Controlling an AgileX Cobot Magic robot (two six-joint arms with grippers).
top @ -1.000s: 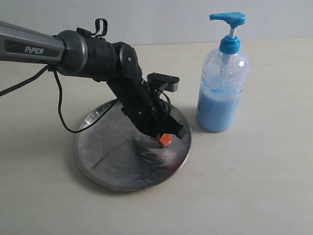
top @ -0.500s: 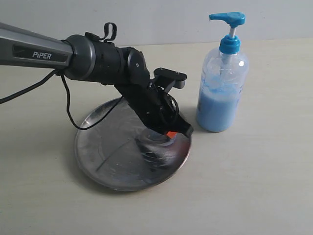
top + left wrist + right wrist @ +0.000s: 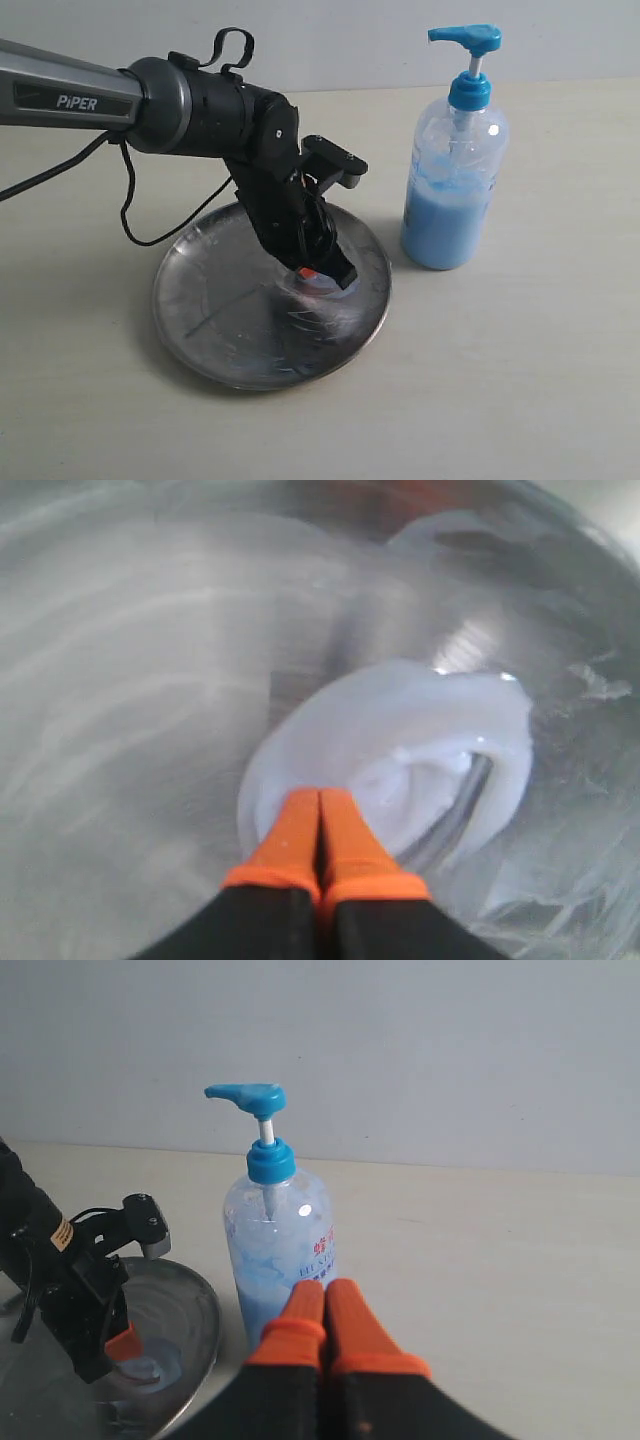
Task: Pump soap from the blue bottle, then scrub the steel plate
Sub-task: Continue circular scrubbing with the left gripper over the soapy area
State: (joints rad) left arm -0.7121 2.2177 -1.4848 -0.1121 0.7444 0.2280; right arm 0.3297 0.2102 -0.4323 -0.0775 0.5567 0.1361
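Right against left tool, soap, on steel plate

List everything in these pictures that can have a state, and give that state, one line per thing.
blue bottle: upright beside the plate, pump head raised, partly full of light blue liquid.
steel plate: lying flat, streaked with soapy smears.
soap: a pale blob spread on the plate.
left gripper: fingers shut, tips down in the soap.
right gripper: fingers shut, holding nothing.
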